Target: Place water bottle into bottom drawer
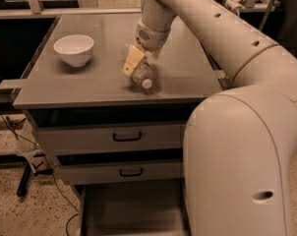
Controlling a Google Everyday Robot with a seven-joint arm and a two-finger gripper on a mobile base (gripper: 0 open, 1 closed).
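Camera view, gripper (139,67): down at water bottle (144,77), which lies on cabinet top (188,70).
Jaws: open; starting to close or not, cannot tell.
Bottom drawer (131,211): pulled out.
White bowl (74,49): well apart from bottle.
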